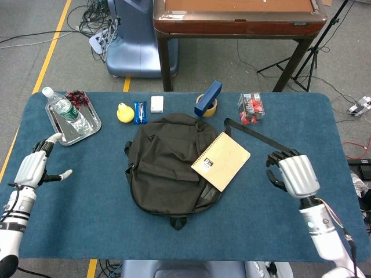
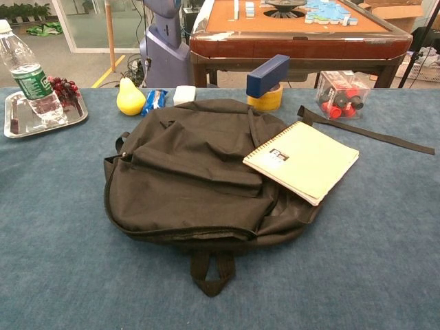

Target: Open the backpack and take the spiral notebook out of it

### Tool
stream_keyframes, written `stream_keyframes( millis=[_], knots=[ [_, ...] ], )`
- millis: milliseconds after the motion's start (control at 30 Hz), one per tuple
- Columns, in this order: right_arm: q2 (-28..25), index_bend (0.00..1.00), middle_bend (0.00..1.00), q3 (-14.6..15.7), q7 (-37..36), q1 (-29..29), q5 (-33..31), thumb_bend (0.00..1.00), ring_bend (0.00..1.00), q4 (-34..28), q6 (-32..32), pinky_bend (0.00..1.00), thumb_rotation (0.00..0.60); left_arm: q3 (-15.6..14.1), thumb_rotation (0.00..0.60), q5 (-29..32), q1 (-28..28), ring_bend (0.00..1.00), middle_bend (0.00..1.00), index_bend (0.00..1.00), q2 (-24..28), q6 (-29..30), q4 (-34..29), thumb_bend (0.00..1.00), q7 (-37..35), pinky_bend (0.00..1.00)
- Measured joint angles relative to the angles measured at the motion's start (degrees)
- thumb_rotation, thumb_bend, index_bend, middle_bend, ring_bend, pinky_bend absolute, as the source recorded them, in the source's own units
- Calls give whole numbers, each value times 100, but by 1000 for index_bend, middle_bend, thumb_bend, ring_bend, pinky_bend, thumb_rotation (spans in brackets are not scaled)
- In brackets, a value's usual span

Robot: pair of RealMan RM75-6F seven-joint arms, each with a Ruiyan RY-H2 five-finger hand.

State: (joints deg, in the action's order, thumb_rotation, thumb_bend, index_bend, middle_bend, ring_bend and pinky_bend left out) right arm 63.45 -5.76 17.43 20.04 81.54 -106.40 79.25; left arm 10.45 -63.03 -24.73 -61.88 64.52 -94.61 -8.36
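Head view: the spiral notebook (image 1: 221, 160) lies flat and tilted on the right side of the backpack (image 1: 168, 163), one corner hanging past the bag's edge toward the black strap (image 1: 257, 136); nothing holds it. Your right hand (image 1: 293, 175) is well to the right of the notebook over bare table (image 1: 104, 214), fingers curled inward with nothing in them. Your left hand (image 1: 36, 169) is near the left edge, below the metal tray (image 1: 58, 130) with the water bottle (image 1: 62, 108), fingers spread and empty. By these frames the notebook is out, so the step in hand looks like clearing away and settling. Do it well by keeping both arms out wide, lifting clear of the cloth rather than dragging, and not sweeping the right hand across the strap, which could tug the bag and slide the notebook off. Keep the left hand away from the tray; the bottle looks tippy. Chest view: neither hand shows here. The notebook sits cover up, spiral edge toward the bag's middle, resting partly on the backpack's sloped side, so it could slip toward the table if the bag is nudged. The pear (image 2: 130, 97), the blue block on the tape roll (image 2: 267, 86) and the clear box of red pieces (image 2: 335, 94) stand behind the bag, the block and tape roll right by its top edge; leave them alone.
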Motion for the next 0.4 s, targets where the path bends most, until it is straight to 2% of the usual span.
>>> stream_keyframes(
  millis=[67,133,267,400],
  knots=[
    [-151,548,478,139,-181,-175,76,389,442,5,101,483,600,-61,600,-92,141,54,72,102,-2,239,-14,180,54,10],
    [-308,519,405,326,-389,-353,190,392,362,39,168,429,600,-148,600,-219,327,54,73,109,-13,543,-51,181,136,10],
    [-444,396,270,571,-751,-655,431,404,212,223,331,282,600,-336,600,-487,699,54,72,130,-70,1131,-148,181,342,10],
    [-513,325,204,751,-1093,-926,608,410,151,401,499,214,600,-555,600,-819,1114,54,73,136,-173,1712,-276,180,540,10]
  ],
)
